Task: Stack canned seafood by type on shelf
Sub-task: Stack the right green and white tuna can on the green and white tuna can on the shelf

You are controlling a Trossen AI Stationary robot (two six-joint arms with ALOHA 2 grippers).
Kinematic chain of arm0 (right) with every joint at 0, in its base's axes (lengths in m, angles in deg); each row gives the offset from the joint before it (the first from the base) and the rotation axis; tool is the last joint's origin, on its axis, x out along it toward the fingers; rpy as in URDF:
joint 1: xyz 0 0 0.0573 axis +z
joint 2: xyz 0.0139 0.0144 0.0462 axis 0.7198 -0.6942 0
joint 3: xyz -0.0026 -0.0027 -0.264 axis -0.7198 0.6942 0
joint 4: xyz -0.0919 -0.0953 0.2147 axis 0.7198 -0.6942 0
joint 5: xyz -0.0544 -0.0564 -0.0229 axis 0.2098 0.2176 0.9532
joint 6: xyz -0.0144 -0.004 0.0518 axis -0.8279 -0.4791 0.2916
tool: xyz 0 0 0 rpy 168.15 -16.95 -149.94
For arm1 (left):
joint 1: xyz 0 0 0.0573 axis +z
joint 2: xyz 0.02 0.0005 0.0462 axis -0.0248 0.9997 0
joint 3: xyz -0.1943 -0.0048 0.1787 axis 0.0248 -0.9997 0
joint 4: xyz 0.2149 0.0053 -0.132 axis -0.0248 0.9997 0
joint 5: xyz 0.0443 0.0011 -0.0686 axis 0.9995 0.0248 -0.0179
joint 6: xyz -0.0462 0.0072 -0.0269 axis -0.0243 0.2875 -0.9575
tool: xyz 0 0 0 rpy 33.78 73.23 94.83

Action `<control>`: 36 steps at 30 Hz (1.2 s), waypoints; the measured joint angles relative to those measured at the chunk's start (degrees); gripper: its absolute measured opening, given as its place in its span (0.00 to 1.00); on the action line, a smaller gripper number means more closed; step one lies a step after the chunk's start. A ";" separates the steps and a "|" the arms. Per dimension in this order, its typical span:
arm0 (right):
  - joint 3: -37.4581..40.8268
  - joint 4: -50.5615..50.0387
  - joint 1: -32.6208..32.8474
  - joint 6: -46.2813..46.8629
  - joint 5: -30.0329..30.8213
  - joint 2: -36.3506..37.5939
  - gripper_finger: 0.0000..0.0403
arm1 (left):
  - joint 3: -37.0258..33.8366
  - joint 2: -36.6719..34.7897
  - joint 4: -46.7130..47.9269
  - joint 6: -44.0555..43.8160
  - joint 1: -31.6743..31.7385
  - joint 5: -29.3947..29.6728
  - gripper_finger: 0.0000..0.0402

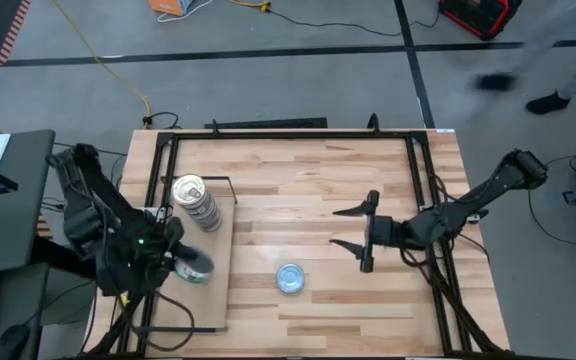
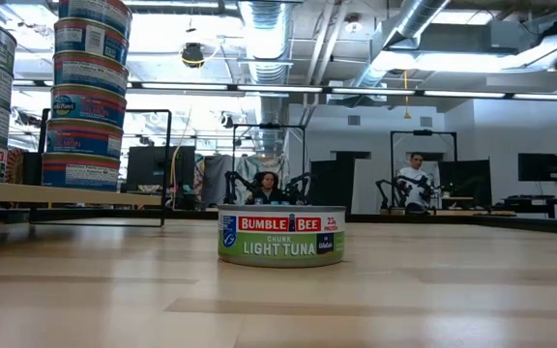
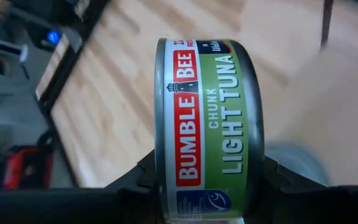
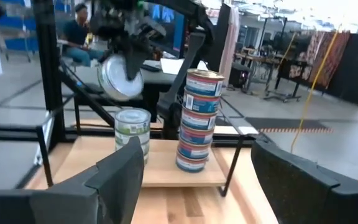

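Observation:
The canned seafood shows as flat round tins. A tall stack of blue-labelled tins (image 4: 199,121) (image 1: 196,200) and a short stack of green-labelled tins (image 4: 132,127) stand on the shelf (image 4: 166,168), a pale wood board with a thin black wire frame (image 1: 223,180). One green tuna tin (image 1: 290,278) (image 2: 280,235) rests flat on the tabletop. My left gripper (image 1: 190,264) (image 3: 209,177) is over the shelf's near part, shut on another green tuna tin (image 3: 207,118). My right gripper (image 1: 353,228) (image 4: 197,165) hangs open over the table's middle right, facing the shelf. My left gripper pinches the green tuna tin between its two fingers, one finger (image 3: 151,177) on each flat end (image 3: 161,124), so the labelled side wall faces the wrist camera. The tin (image 4: 120,78) is lifted clear above the short green stack, turned on edge.
The black frame rails (image 1: 288,135) run around the butcher-block tabletop (image 1: 368,310). Bare wood lies between the shelf and my right gripper apart from the single tin. People sit at other stations in the room beyond the table (image 2: 414,179).

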 joint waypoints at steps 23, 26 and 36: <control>0.01 17.22 -2.43 8.81 3.43 -13.05 0.80 | -2.96 6.20 21.24 -10.86 -14.53 6.77 0.32; 0.01 20.03 -2.42 8.78 3.62 -14.30 0.80 | -4.25 6.41 21.29 -11.59 -14.51 6.98 0.32; 0.01 22.72 -2.39 9.20 3.65 -15.19 0.80 | -8.47 8.70 21.37 -14.02 -14.51 9.50 0.32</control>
